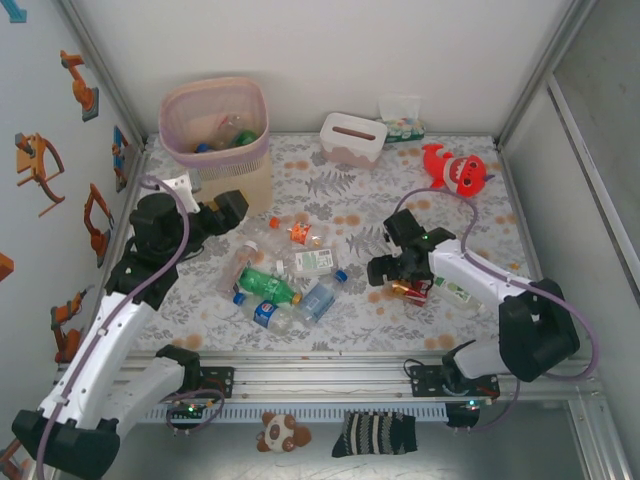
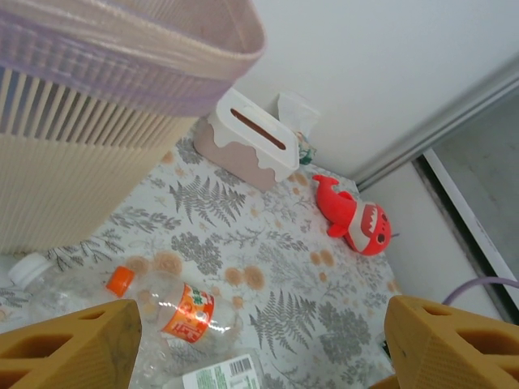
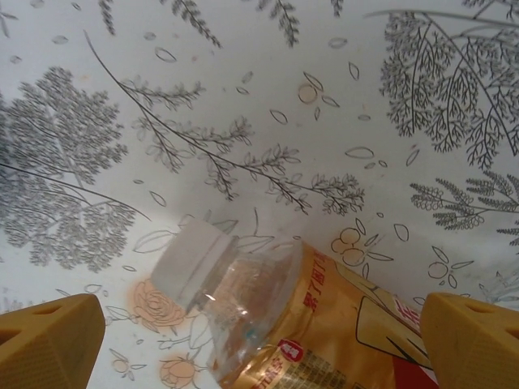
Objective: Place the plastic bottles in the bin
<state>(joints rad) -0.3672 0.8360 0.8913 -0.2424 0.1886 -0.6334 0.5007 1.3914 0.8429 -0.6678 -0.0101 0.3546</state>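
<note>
Plastic bottles (image 1: 283, 272) lie scattered mid-table, some already inside the bin (image 1: 215, 125) at the far-left corner, while both the left claw (image 1: 232, 207) and right claw (image 1: 392, 272) gape open, holding nothing.

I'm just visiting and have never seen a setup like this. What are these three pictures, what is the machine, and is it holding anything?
These are two robot arms bolted to the near edge of a table, each ending in a two-finger gripper. The wide picture comes from a camera above and behind them: the left gripper hangs near the bin, the right gripper over a bottle with a gold and red label.

The other two pictures come from small cameras on the wrists; the orange blocks at the bottom corners are the gripper's own fingers.

On the flowered tablecloth lie scattered plastic bottles, a white tissue box and a red shark toy. A few bottles already sit in the bin.

Both sets of jaws stand open and hold nothing; the right ones straddle the gold-labelled bottle without gripping it.
</note>
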